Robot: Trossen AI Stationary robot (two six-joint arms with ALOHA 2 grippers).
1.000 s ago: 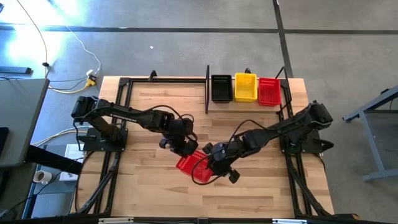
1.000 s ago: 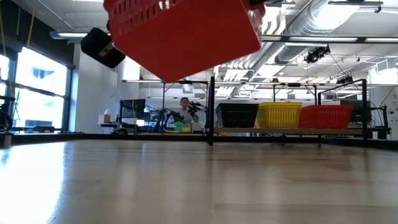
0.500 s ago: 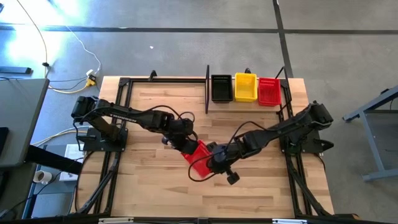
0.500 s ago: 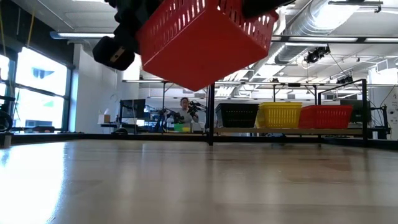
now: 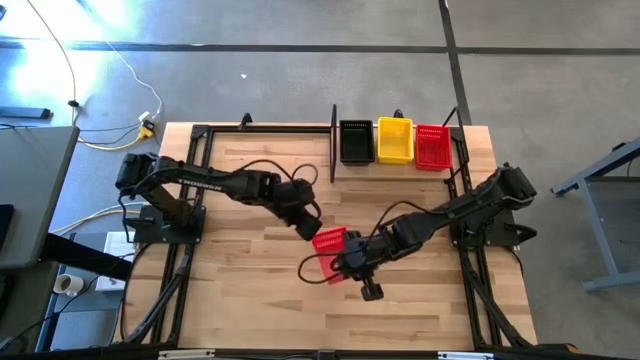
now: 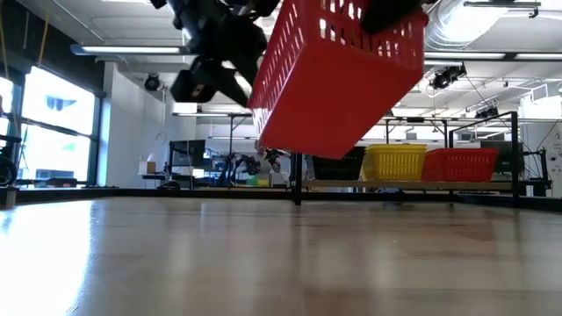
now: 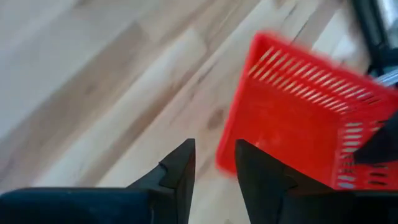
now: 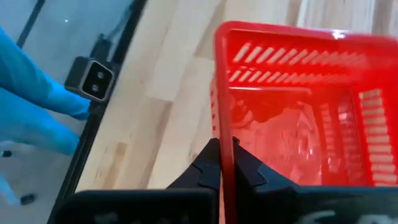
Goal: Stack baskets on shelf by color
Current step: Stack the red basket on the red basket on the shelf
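Holding a red basket (image 5: 329, 254) aloft
Our right gripper (image 8: 225, 163) pinches its rim; our left gripper (image 7: 214, 167) sits spread beside it

Around you: grey concrete floor (image 5: 250, 85) with a dark seam; white cable (image 5: 120, 60) trailing across it; tall windows (image 6: 39, 132) along one side; exposed ceiling ducts (image 6: 474, 35); grey desk (image 5: 30, 190) beside your table (image 5: 250, 310).

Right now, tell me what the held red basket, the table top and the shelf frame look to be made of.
Red basket: likely moulded plastic, slightly glossy; uniform colour, thin slotted walls. The right gripper is shut on its rim.
Table top: wood, smooth light finish; plank seams and grain show.
Shelf frame: probably black-painted metal; thin, straight dark posts, though the look leaves this open.
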